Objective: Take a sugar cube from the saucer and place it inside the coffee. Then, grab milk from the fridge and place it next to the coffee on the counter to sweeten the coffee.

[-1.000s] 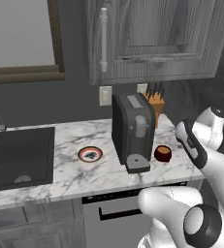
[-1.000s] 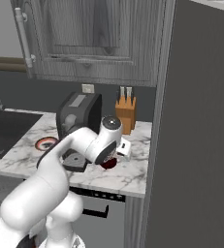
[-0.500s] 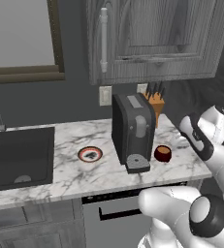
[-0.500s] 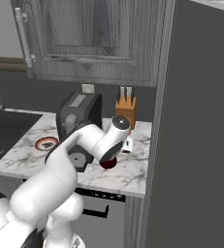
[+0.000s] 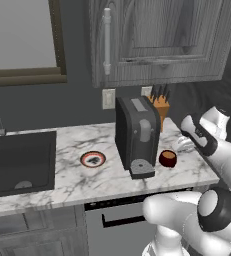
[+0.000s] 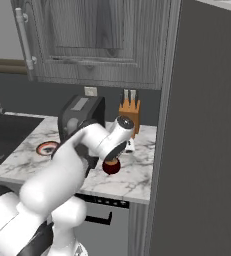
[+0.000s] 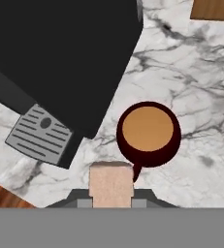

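My gripper (image 7: pixel 111 202) is shut on the sugar cube (image 7: pixel 111 185), a pale tan block between the fingertips. The cube hangs just beside and above the coffee (image 7: pixel 148 131), a dark red cup with a tan inside that stands on the marble counter (image 7: pixel 196 97). From the base cameras, the gripper (image 5: pixel 183 145) (image 6: pixel 129 146) hovers just right of and above the coffee (image 5: pixel 167 159) (image 6: pixel 111 167). The saucer (image 5: pixel 93 159) (image 6: pixel 48 148) lies left of the coffee machine. The milk is out of view.
A black coffee machine (image 5: pixel 137 135) stands close to the left of the cup, with a knife block (image 5: pixel 160 105) behind. The black sink (image 5: pixel 17 160) lies at the far left. A tall grey panel (image 6: pixel 202 150) bounds the counter's right end; I cannot tell whether it is the fridge.
The hand has drifted slightly up and to the right near the cup, still holding the cube. Cup, saucer and machine have not moved.
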{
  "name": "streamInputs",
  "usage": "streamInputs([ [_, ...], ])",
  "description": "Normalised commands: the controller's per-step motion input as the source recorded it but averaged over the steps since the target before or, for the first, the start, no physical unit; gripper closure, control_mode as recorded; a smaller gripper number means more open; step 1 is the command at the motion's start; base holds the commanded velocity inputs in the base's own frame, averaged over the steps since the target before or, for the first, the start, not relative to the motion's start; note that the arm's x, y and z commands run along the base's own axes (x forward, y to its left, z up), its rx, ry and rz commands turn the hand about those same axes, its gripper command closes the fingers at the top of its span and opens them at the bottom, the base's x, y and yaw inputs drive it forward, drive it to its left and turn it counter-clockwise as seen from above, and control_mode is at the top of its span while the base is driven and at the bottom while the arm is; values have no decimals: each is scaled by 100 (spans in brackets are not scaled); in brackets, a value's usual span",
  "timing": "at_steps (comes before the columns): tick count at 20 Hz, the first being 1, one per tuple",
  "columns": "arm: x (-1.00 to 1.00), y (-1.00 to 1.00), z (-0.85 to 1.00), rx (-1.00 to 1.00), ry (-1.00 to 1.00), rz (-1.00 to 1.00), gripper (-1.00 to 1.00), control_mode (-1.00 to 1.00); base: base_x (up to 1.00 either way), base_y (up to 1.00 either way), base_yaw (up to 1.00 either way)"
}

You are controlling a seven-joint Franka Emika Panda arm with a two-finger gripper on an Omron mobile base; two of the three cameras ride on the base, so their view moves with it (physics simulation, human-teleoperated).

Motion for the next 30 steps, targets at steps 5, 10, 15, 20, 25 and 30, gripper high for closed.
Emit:
streamInputs([
  [5,28,8,-17,-1,0,10,100,-100,0,0,0],
  [10,21,2,-30,-4,0,8,100,-100,0,0,0],
  [15,14,0,-27,-4,0,5,100,-100,0,0,0],
  [20,30,0,-15,-5,0,3,100,-100,0,0,0],
  [25,40,0,-6,-6,0,1,-100,-100,0,0,0],
  [30,8,0,5,-1,0,0,-100,-100,0,0,0],
])
